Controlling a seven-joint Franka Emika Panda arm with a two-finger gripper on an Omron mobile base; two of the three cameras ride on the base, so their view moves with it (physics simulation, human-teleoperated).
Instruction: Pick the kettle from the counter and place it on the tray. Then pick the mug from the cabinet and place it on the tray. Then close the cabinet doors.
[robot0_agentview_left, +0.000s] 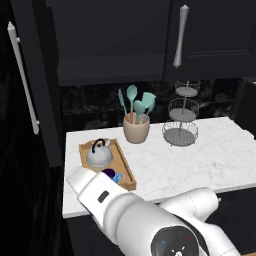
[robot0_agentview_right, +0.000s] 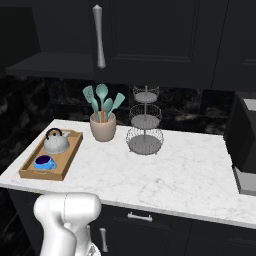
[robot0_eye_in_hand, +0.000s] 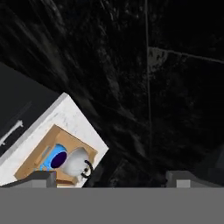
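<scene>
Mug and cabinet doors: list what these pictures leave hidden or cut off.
- Left base view: the robot's arm covers most of the mug; the tray's near end too.
- Right base view: the cabinet door's top is cut by the frame edge.
- Hand view: fingertips sit at the bottom; gripper state unclear.

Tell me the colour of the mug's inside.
Dark purple inside the blue mug on the tray, seen best in the hand view.

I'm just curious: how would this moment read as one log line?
kettle on tray | mug on tray | cabinet door open | next: close doors
</scene>
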